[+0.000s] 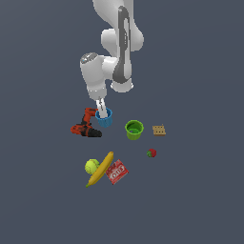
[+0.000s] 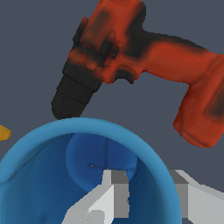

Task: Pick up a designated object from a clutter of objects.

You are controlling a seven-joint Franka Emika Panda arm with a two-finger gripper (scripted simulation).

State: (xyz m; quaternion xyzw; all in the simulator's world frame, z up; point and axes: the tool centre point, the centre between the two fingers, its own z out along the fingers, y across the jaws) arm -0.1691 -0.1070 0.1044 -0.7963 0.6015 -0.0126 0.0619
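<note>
Gripper [image 2: 146, 192] straddling wall of small bright blue tapered cup [image 1: 105, 118], centre-left of exterior frame; grip unconfirmed, cannot tell. Risk: thin rim slipping, cup tipping onto adjacent red-black drill [image 1: 86, 125].

- My arm [image 1: 116, 43] is cut off by the upper edge of the exterior view; its base is visible.
- My fingertips [image 1: 101, 108] drop behind the blue cup [image 1: 105, 117] rim there; their ends are hidden.
- In the wrist view the blue cup [image 2: 39, 175] is cut off at 6 and 9 o'clock; only part of its rim shows.
- My fingers [image 2: 114, 192] run out at 6 o'clock, one inside the cup wall, one outside.
- The drill [image 2: 148, 57] is clipped at 12 and 3 o'clock.
- A yellow sliver [image 2: 3, 132] at 9 o'clock is too cropped to identify.
- The red packet [image 1: 116, 172] lettering is too small to read.
- The tan block [image 1: 159, 130] surface marks are indistinct.
</note>
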